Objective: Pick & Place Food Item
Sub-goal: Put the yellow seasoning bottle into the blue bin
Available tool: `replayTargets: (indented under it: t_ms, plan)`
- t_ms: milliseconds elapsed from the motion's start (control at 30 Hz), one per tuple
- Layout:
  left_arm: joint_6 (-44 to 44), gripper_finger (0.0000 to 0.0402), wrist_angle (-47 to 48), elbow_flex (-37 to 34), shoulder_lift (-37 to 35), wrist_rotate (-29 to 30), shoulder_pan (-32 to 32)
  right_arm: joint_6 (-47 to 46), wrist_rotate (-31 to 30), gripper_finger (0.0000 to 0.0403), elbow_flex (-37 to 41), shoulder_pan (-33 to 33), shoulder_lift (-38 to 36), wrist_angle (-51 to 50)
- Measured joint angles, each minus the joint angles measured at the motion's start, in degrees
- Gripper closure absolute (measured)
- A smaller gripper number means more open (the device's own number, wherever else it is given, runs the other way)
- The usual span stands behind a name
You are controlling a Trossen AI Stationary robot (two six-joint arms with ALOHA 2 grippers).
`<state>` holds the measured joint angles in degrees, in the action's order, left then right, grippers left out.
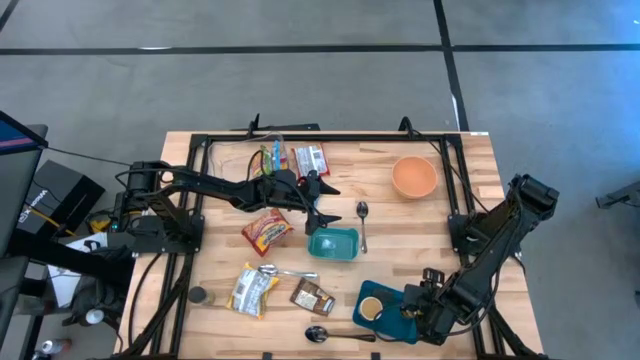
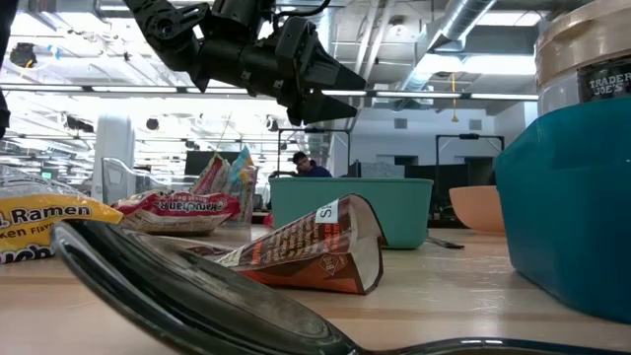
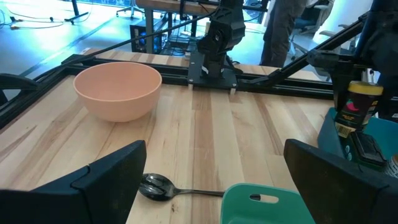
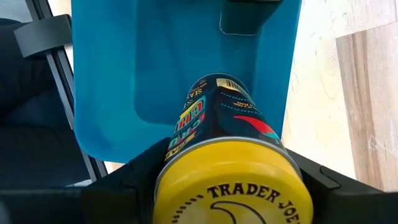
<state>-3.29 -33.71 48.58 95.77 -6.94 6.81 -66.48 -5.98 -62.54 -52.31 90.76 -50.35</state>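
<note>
Counter (image 1: pixel 420 225): wooden top framed by black rails, carrying food packets, containers and cutlery.
Right claw (image 1: pixel 420 312): low over the counter's near right corner, clenched on the spice jar; its dark fingers (image 4: pixel 118 186) press the jar from both sides in the right wrist view.
Spice jar (image 4: pixel 227 155): cylindrical, yellow lid marked "Trader Joe's", printed dark label; held tilted over the blue container, lid toward the wrist camera.
Blue container (image 1: pixel 385 305): rectangular tub at the near right corner, directly beneath the held jar; a round brownish item (image 1: pixel 369 310) shows inside it.
Left claw (image 1: pixel 318 200): raised above the middle of the counter, just beyond the teal tub, fingers spread wide and grasping nothing; seen well clear of the surface in the low view (image 2: pixel 320 84).
Teal tub (image 1: pixel 333 243): small rectangular container at the counter's centre.
Peach bowl (image 1: pixel 414 177): toward the far right corner, upright.
Spoon (image 1: pixel 362 225): just right of the teal tub, between it and the bowl's side of the counter.
Ramen packet (image 1: pixel 252 290): near left area, with a second spoon (image 1: pixel 285 271) touching its far edge.
Red snack packet (image 1: pixel 267 231): left of the teal tub.
Brown packet (image 1: pixel 312 296): near edge, centre.
Far-edge packets (image 1: pixel 295 158): clustered by the far rail.
Third spoon (image 1: pixel 335 335): along the near edge.
</note>
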Motion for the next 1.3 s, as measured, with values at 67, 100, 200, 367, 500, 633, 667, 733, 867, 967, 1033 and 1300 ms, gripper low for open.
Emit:
replayTargets:
  t_ms: [67,100,200,367,500,633,667,733,867,967,1033,1300]
  plan:
    - [0.0,0.0027,0.0,0.0,0.0,0.0,0.0,0.0,0.0,0.0174,0.0,0.0,0.0,0.0]
    - [0.0,0.0027,0.0,0.0,0.0,0.0,0.0,0.0,0.0,0.0174,0.0,0.0,0.0,0.0]
    - [0.0,0.0027,0.0,0.0,0.0,0.0,0.0,0.0,0.0,0.0174,0.0,0.0,0.0,0.0]
    - [0.0,0.0027,0.0,0.0,0.0,0.0,0.0,0.0,0.1,0.0174,0.0,0.0,0.0,0.2]
    - [0.0,0.0027,0.0,0.0,0.0,0.0,0.0,0.3,0.2,0.0174,0.0,0.0,0.0,0.3]
    - [0.0,0.0027,0.0,0.0,0.0,0.0,0.0,0.5,0.2,0.0174,0.0,0.0,0.0,0.4]
    - [0.0,0.0027,0.0,0.0,0.0,0.0,0.0,0.5,0.2,0.0174,0.0,0.0,0.0,0.4]
    - [0.0,0.0027,0.0,0.0,0.0,0.0,0.0,0.5,0.2,0.0174,0.0,0.0,0.0,0.5]
    - [0.0,0.0027,0.0,0.0,0.0,0.0,0.0,0.5,0.2,0.0174,0.0,0.0,0.0,1.6]
    - [0.0,0.0027,0.0,0.0,0.0,0.0,0.0,0.5,0.2,0.0174,0.0,0.0,0.0,2.0]
    - [0.0,0.0027,0.0,0.0,0.0,0.0,0.0,0.5,0.2,0.0174,0.0,0.0,0.0,2.1]
    - [0.0,0.0027,0.0,0.0,0.0,0.0,0.0,0.5,0.2,0.0174,0.0,0.0,0.0,2.0]
